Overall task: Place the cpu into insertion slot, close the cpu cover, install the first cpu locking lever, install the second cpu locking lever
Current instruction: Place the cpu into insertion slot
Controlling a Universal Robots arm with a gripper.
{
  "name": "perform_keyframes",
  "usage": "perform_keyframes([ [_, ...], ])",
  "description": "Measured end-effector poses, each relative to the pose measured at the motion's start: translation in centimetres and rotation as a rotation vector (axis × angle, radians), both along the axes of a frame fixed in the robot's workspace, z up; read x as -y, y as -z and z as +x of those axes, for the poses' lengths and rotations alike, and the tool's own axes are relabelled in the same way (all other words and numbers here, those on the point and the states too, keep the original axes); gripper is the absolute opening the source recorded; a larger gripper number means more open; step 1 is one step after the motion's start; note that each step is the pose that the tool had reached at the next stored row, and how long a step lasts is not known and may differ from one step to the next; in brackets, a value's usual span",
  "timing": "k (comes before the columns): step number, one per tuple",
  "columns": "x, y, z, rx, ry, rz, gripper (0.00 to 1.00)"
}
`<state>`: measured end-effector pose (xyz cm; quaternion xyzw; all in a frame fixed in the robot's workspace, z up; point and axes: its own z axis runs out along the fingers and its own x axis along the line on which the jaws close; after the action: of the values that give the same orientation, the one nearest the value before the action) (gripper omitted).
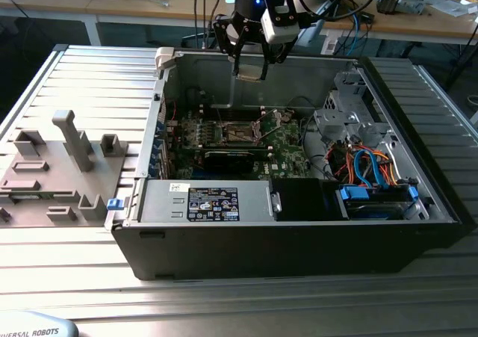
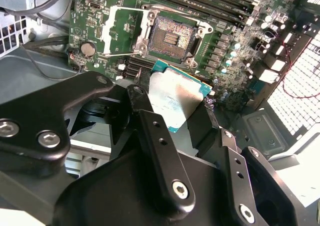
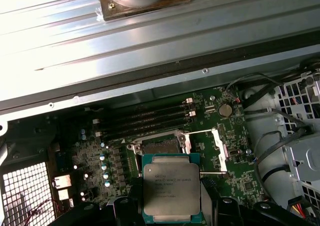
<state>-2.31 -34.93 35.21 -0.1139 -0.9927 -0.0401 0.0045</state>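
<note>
Gripper (image 1: 250, 72) pinching the cpu (image 3: 171, 188) by opposite edges, held in the air above the bare insertion slot (image 2: 172, 38); cpu cover (image 2: 122, 30) lies open beside the slot.

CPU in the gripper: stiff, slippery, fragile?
Likely rigid: the cpu looks like a flat metal-topped plate on a thin green base. Probably light, being so thin. Its smooth metal top could slip if the gripper squeezes loosely.

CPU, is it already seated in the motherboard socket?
No, the cpu is clamped in the gripper, and the socket lies empty.
</note>
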Motion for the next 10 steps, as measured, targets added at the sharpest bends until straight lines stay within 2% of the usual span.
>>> perform_keyframes([
  [10,0.0,0.0,0.0,0.0,0.014,0.0,0.54],
])
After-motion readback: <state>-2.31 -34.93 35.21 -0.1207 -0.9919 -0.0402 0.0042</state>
